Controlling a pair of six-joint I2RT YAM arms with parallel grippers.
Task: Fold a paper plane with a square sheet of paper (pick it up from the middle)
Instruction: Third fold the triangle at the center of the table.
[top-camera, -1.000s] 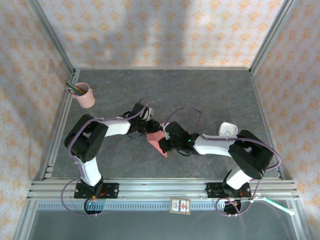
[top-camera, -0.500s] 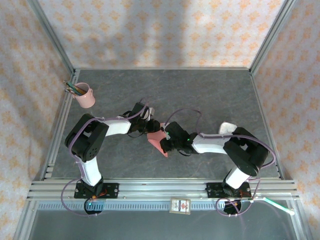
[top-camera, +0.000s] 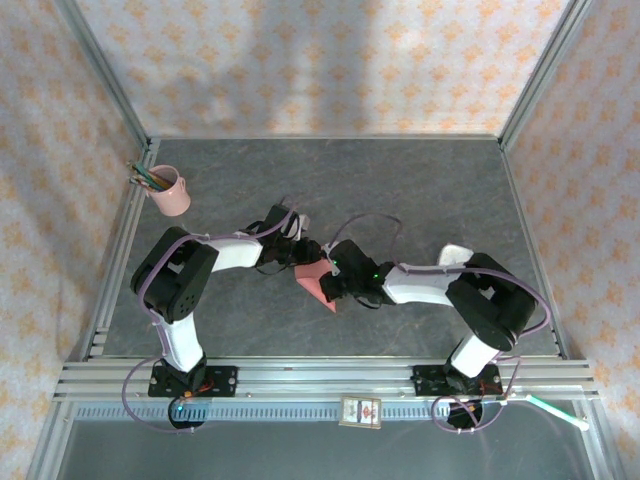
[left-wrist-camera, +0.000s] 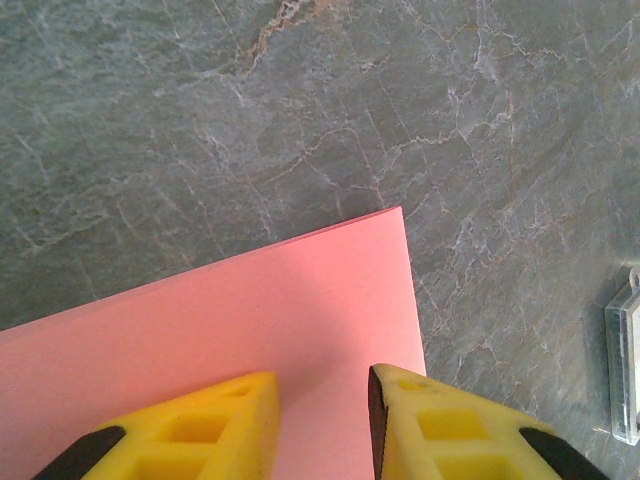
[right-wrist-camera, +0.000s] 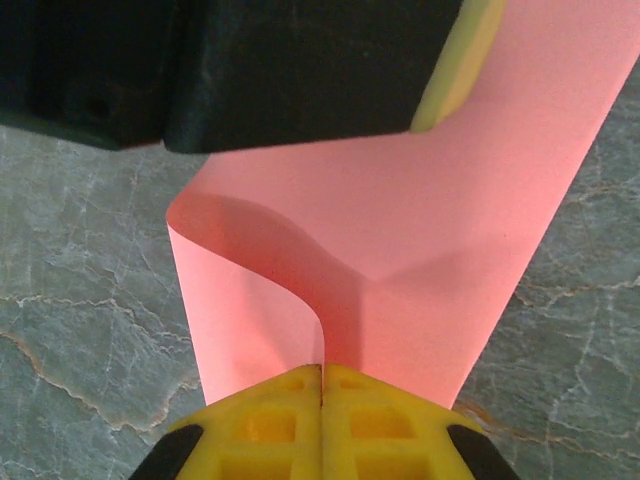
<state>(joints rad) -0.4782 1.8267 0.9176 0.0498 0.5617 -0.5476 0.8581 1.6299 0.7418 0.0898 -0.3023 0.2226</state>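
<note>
Left gripper (top-camera: 304, 246) sits just left of table centre, fingers apart, tips down on the square sheet of paper (top-camera: 316, 281). In the left wrist view the gripper (left-wrist-camera: 322, 385) has its two yellow fingers (left-wrist-camera: 200, 420) with a clear gap between them; pink paper (left-wrist-camera: 250, 310) shows through the gap and runs off toward 9 o'clock, with one corner at 1 o'clock on the grey table (left-wrist-camera: 300, 120). From above, the paper is a salmon pointed shape a little toward 6 o'clock of table centre, at about 5 o'clock from the left gripper, tip pointing to 5 o'clock. Right gripper (top-camera: 336, 281) touches it from 3 o'clock. In the right wrist view the gripper (right-wrist-camera: 322, 372) has its fingers pressed together, pinching a raised fold of the paper (right-wrist-camera: 420, 230), which curls up at 10 o'clock and runs toward 12 under the other gripper's black body. Pink pencil cup (top-camera: 172, 192) stands well apart at 10 o'clock.
</note>
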